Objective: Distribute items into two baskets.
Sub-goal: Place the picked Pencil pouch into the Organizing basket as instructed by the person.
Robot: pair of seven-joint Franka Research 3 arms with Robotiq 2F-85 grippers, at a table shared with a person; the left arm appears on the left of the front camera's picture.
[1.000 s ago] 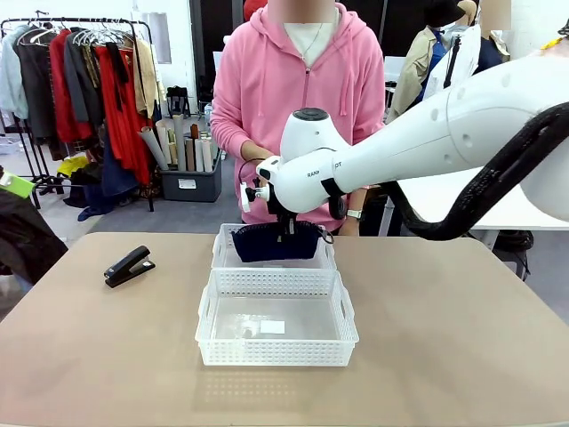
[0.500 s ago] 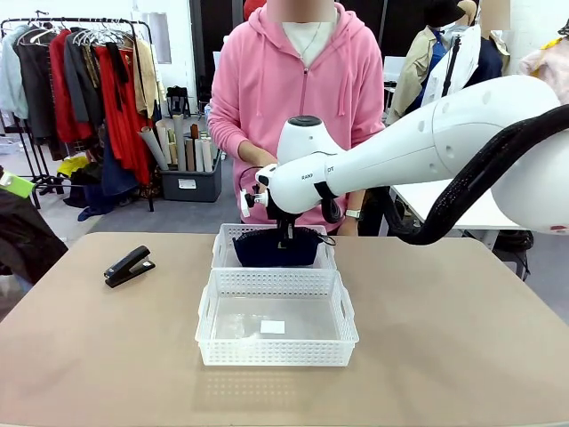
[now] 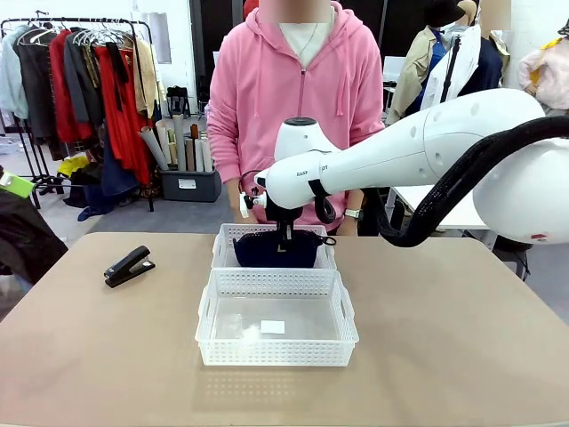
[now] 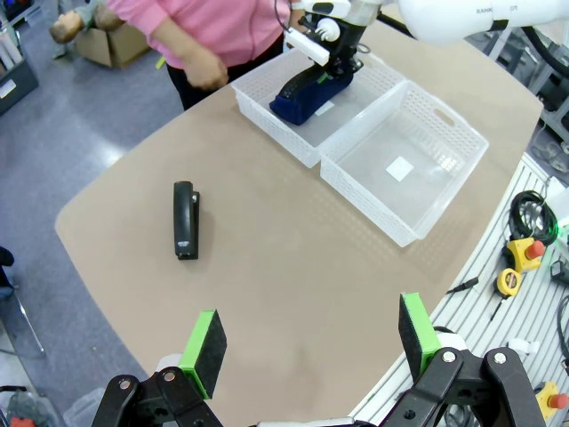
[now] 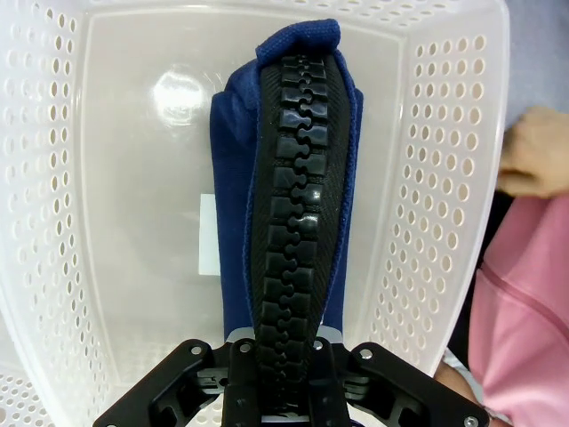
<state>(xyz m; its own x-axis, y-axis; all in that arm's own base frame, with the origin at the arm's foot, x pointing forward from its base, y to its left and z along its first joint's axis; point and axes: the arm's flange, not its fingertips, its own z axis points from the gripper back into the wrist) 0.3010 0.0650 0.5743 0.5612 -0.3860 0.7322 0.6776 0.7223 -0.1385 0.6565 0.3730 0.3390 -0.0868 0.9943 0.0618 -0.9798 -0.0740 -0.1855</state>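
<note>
Tan surface [image 3: 462,356], round-edged, in sound order. Person in pink hoodie [image 3: 298,98] stands at its far side. Far left: clothes rack [image 3: 84,71] with hung garments; dark bin [image 3: 189,185] of rolled tubes on the floor beside it.

You get bare bench [image 3: 444,338] all round the stapler [image 3: 129,265]; the right arm [image 3: 400,151] and pouch [image 3: 258,252] block the far basket [image 3: 219,252].

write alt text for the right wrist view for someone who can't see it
The right tool is shut on a navy zippered pouch, holding it edge-up inside a white perforated basket, with the pouch's black zipper running up the middle of the picture. A person's hand and pink sleeve show past the basket's right wall.
</note>
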